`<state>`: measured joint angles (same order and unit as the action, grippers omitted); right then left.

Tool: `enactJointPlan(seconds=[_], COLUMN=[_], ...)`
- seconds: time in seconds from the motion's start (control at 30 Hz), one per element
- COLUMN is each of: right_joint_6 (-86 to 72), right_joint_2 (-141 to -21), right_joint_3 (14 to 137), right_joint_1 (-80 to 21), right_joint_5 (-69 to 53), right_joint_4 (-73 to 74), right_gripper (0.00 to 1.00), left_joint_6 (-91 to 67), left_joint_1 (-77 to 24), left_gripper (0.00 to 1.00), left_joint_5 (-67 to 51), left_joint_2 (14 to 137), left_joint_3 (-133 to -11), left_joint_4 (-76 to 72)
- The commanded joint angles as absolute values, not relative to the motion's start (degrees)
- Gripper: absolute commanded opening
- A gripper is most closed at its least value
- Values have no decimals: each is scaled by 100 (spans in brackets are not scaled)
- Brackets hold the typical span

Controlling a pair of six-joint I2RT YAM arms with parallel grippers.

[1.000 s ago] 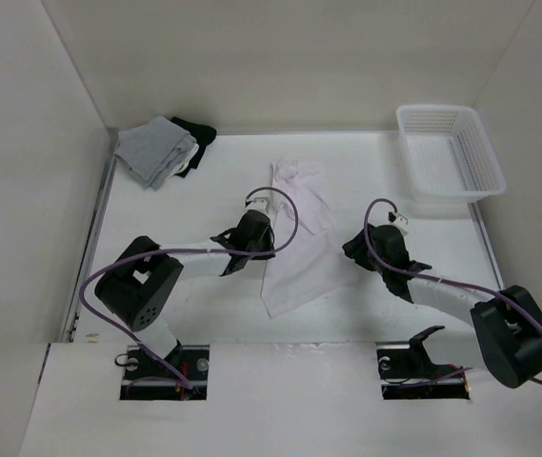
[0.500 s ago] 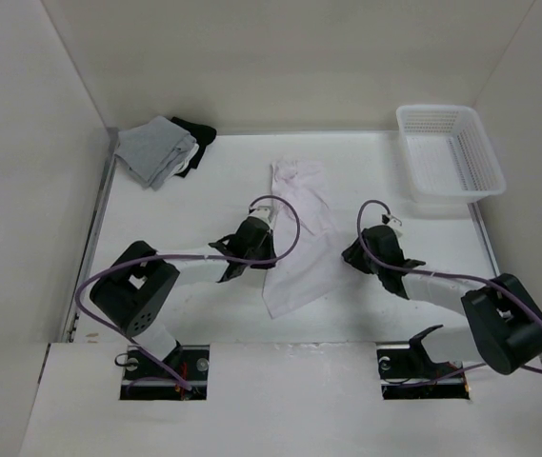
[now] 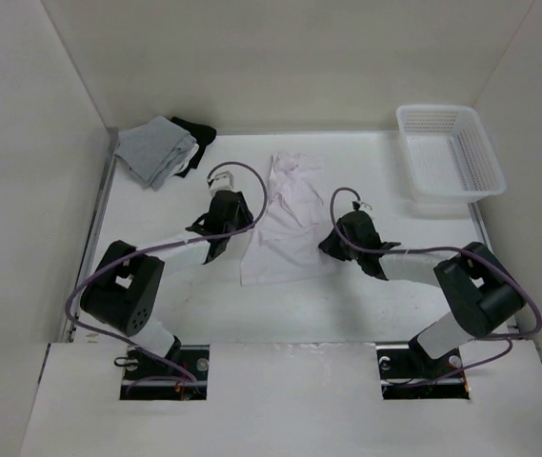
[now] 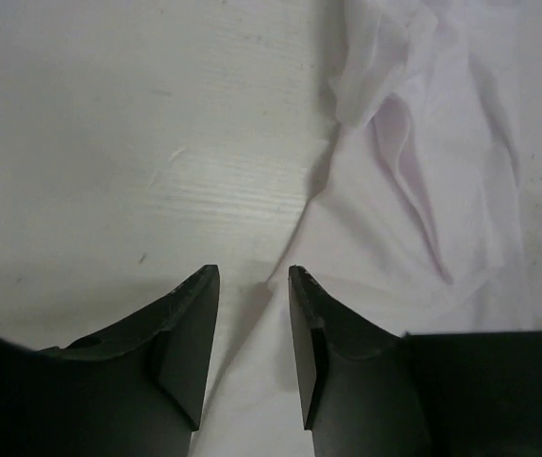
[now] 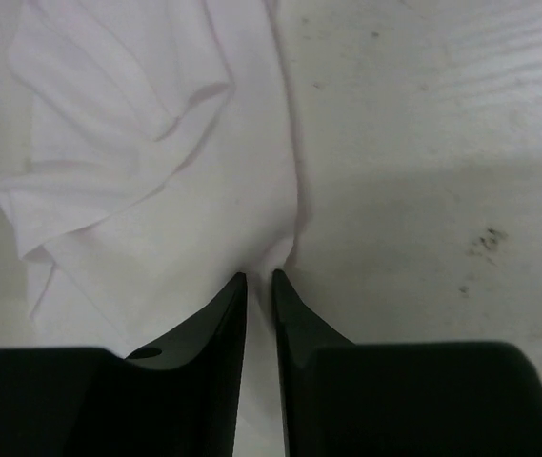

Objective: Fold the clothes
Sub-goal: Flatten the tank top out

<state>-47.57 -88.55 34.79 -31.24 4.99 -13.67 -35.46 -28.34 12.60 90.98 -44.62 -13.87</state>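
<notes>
Left gripper [image 4: 251, 278]: jaws apart, nothing clamped, with the left edge of the white top [image 4: 423, 190] running in just under the gap. Right gripper [image 5: 259, 278]: jaws nearly together with only a narrow slit between them, and the top's right edge gathered into their tips, apparently pinched there. The top lies mid-table [image 3: 394, 190] between the two grippers, lengthwise from far to near, crumpled at its far end and flatter and wider at its near end. Its loose creases and draped ridges suggest a thin, light, limp fabric: not fragile, but likely to sag, bunch and drag along the surface unless lifted at two points. The side edges or corners, where single layers lie free, look the best places to take hold. Count: one white top, one grey folded garment [image 3: 154, 152] and one black garment [image 3: 197, 129] at the far left corner, and one white basket [image 3: 447, 152] at the far right.
</notes>
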Motion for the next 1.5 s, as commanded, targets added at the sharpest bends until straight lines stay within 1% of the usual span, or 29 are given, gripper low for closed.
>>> enactJointPlan(seconds=[0.0, 0.07, 0.17, 0.23, 0.33, 0.43, 0.5, 0.6, 0.73, 0.97, 1.13, 1.2, 1.27, 1.3, 1.47], right_joint_6=[-4632, -4606, -4553, -4526, -4509, -4500, -4500, -4500, -4500, -4509, -4509, -4509, -4526, -4544, -4562], right_joint_2=[-8938, -8930, -8807, -8728, -8622, -8534, -8473, -8403, -8385, -8402, -8481, -8499, -8508, -8499, -8350], right_joint_3=[3902, 3902, 3736, 3630, 3525, 3446, 3393, 3358, 3357, 3313, 3313, 3313, 3279, 3252, 3234], right_joint_1=[-3247, -3256, -3213, -3107, -3037, -3036, -3028, -3010, -3036, -3019, -3010, -2975, -2896, -2861, -2887], right_joint_5=[422, 483, 510, 484, 431, 431, 431, 431, 431, 431, 439, 483, 527, 571, 747], right_joint_4=[-1767, -1784, -1959, -2065, -2136, -2144, -2153, -2162, -2162, -2206, -2224, -2171, -2110, -2048, -1539], right_gripper=[28, 34, 37, 37, 38, 38, 38, 38, 38, 38, 39, 40, 41, 42, 46], left_joint_6=[-3515, -3638, -4120, -4437, -4991, -5325, -5405, -5423, -5519, -5599, -5555, -5546, -5485, -5458, -5256], left_joint_1=[-2790, -2851, -3184, -3440, -3826, -4047, -4030, -3994, -3951, -3819, -3819, -3801, -3757, -3731, -3485], left_gripper=[32, 28, 27, 28, 32, 36, 38, 37, 36, 31, 20, 14, 7, 5, 4], left_joint_5=[1511, 1564, 1521, 1494, 1389, 1126, 1046, 949, 1124, 1107, 915, 844, 800, 817, 940], left_joint_2=[8246, 7772, 7078, 6760, 6303, 6021, 6064, 6292, 6390, 6627, 6794, 6803, 6698, 6584, 5820], left_joint_3=[-3782, -3281, -2727, -2602, -2496, -2400, -2347, -2312, -2198, -2092, -2101, -2118, -2241, -2337, -2935], left_joint_4=[-1180, -714, 224, 832, 1554, 1644, 1591, 1573, 1311, 748, 598, 536, 527, 527, 475])
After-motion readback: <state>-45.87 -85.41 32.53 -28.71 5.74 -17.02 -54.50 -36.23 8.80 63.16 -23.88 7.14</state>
